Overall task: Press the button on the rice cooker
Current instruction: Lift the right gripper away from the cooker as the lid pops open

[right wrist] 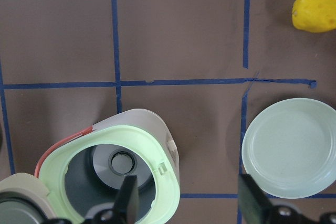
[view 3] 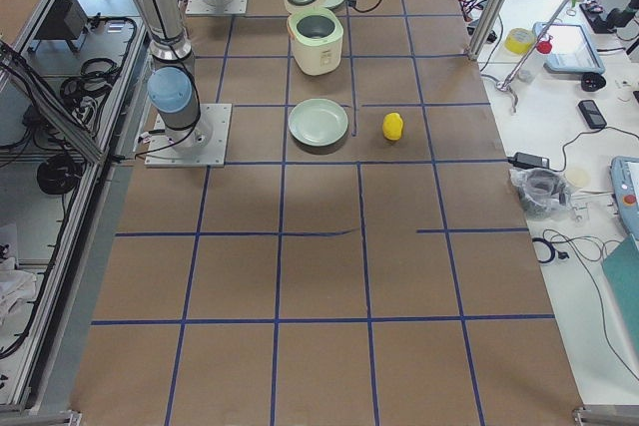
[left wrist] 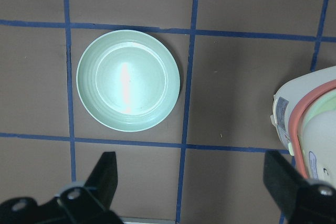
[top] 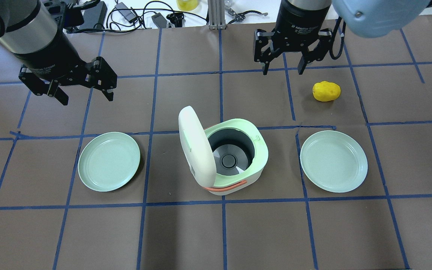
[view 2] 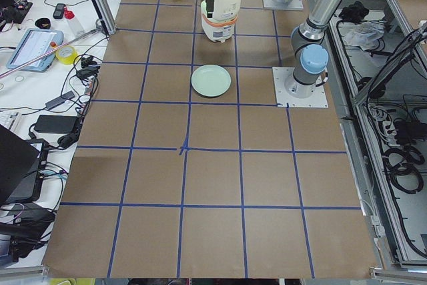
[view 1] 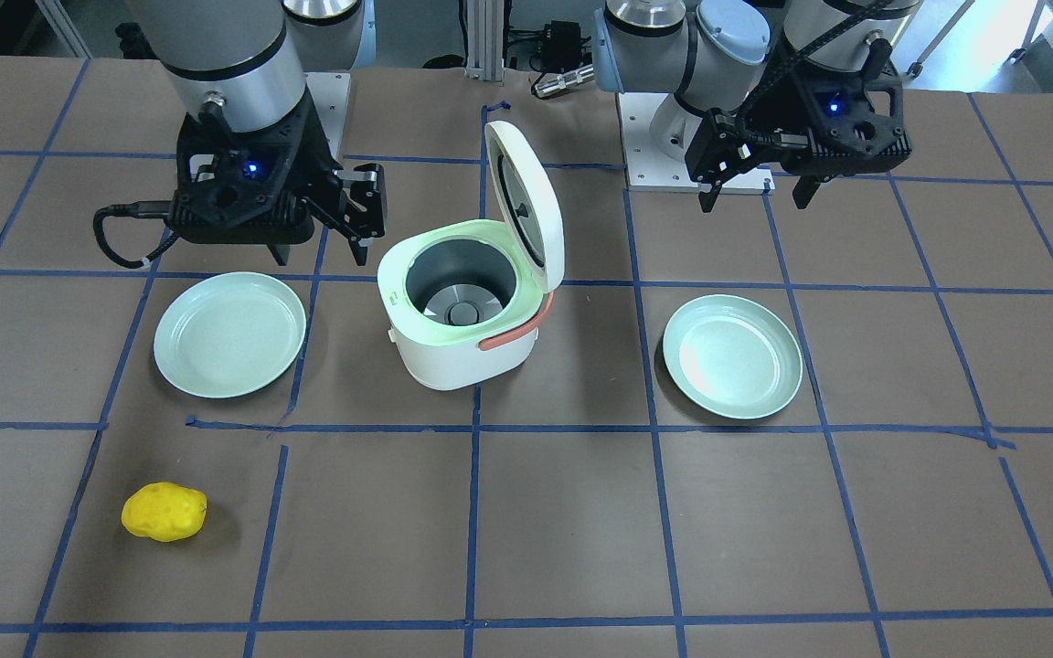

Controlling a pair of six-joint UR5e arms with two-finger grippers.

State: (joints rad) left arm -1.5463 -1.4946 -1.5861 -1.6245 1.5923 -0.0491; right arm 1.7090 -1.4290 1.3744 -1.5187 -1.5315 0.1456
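The white rice cooker (view 1: 453,356) with a pale green rim (top: 261,150) stands mid-table. Its lid (top: 195,146) stands open and upright, and the grey inner chamber is empty. It has an orange handle (view 1: 517,334). A small tab (right wrist: 164,167) sits on the rim; I cannot make out a button clearly. My left gripper (top: 87,98) is open and empty, high above the table near the left plate. My right gripper (top: 283,71) is open and empty, high above the table between the cooker and the right plate. The cooker also shows in the right wrist view (right wrist: 157,145).
Two pale green plates flank the cooker, one on my left (top: 109,161) and one on my right (top: 334,161). A yellow potato-like object (top: 326,91) lies beyond the right plate. Blue tape lines grid the brown table.
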